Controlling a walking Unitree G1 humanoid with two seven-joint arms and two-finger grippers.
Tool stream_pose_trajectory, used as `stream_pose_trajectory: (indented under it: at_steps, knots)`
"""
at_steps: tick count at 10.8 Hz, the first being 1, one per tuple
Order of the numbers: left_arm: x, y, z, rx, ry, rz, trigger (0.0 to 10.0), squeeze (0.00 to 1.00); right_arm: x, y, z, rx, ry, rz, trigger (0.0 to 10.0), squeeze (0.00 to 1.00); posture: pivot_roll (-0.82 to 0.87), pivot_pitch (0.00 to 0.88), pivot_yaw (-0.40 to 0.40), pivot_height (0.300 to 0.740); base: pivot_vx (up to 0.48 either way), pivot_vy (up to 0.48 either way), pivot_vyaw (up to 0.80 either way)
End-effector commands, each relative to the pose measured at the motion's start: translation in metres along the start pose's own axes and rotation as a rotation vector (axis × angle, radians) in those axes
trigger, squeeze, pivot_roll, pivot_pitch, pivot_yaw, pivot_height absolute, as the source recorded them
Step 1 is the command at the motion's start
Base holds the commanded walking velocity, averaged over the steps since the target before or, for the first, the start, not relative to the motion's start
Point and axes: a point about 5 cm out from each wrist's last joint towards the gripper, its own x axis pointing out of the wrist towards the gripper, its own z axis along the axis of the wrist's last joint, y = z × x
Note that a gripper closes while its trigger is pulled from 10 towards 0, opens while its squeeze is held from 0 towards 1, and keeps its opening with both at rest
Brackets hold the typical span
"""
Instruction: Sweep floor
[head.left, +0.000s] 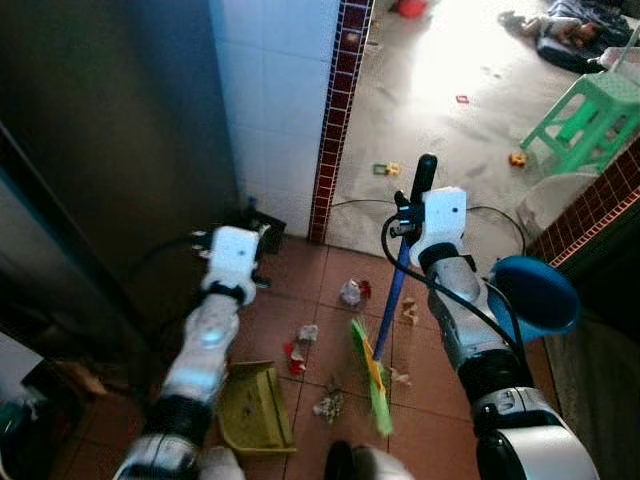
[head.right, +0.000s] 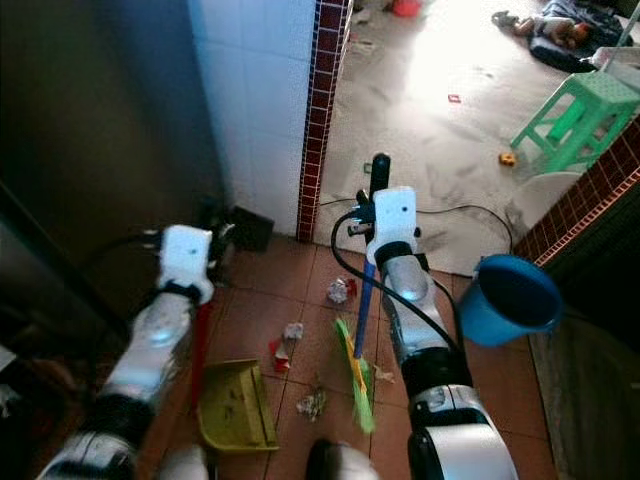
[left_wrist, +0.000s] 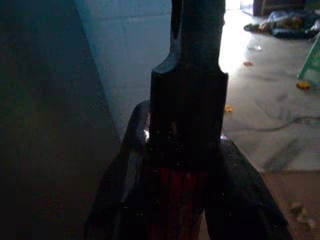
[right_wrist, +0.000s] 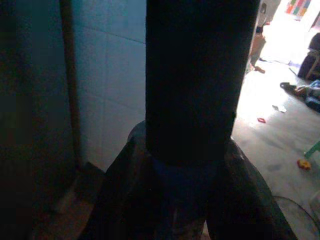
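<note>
While the left hand is clamping the dustpan handle, the right hand is gripping the broom beside scattered litter.

A home: tiled floor, green stool, strewn toys.

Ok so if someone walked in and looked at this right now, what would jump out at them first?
Probably the right gripper clamped on the blue-handled broom, its green bristles down on the terracotta tiles amid scattered litter. Next, the left gripper gripping the red handle of the yellow-green dustpan, set on the floor to the robot's left of the broom. A bright blue bucket sits at the right, and a green stool stands in the sunlit room beyond.
</note>
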Motion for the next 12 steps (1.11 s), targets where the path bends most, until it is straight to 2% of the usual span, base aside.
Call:
stream_pose_trajectory:
  at_steps: [1,2,3,6,8,10,11,12]
  knots:
    - [-0.002,-0.011,-0.01,-0.087,0.045,-0.011,10.0,0.0,0.001,-0.007,0.003,0.012,0.011,-0.027,10.0,0.0,0.01,0.086,-0.086,0.74,0.0,0.0,0.0]
    - [0.0,-0.013,-0.013,-0.141,0.051,-0.01,10.0,0.0,0.003,-0.007,0.001,0.077,0.045,-0.039,10.0,0.0,0.0,0.086,-0.087,0.74,0.0,0.0,0.0]
    - [0.001,-0.014,-0.017,-0.179,0.074,-0.004,10.0,0.0,0.004,-0.006,0.0,0.181,0.084,-0.059,10.0,0.0,-0.01,0.084,-0.088,0.74,0.0,0.0,0.0]
    - [0.008,-0.021,-0.019,-0.183,0.054,-0.014,10.0,0.0,0.012,-0.001,0.017,0.377,0.062,-0.034,10.0,0.0,-0.02,0.077,-0.092,0.74,0.0,0.0,0.0]
    - [0.01,-0.022,-0.019,-0.186,0.048,-0.019,10.0,0.0,0.02,0.009,0.041,0.509,0.029,0.059,10.0,0.0,-0.02,0.073,-0.092,0.74,0.0,0.0,0.0]
    - [0.011,-0.023,-0.019,-0.201,0.038,-0.022,10.0,0.0,0.024,0.014,0.061,0.518,-0.013,0.15,10.0,0.0,-0.02,0.069,-0.091,0.74,0.0,0.0,0.0]
    - [0.013,-0.021,-0.017,-0.212,0.024,-0.018,10.0,0.0,0.024,0.016,0.072,0.449,-0.053,0.208,10.0,0.0,-0.02,0.066,-0.09,0.74,0.0,0.0,0.0]
    - [0.015,-0.017,-0.012,-0.216,0.004,-0.005,10.0,0.0,0.023,0.017,0.081,0.338,-0.1,0.248,10.0,0.0,-0.02,0.07,-0.097,0.74,0.0,0.0,0.0]
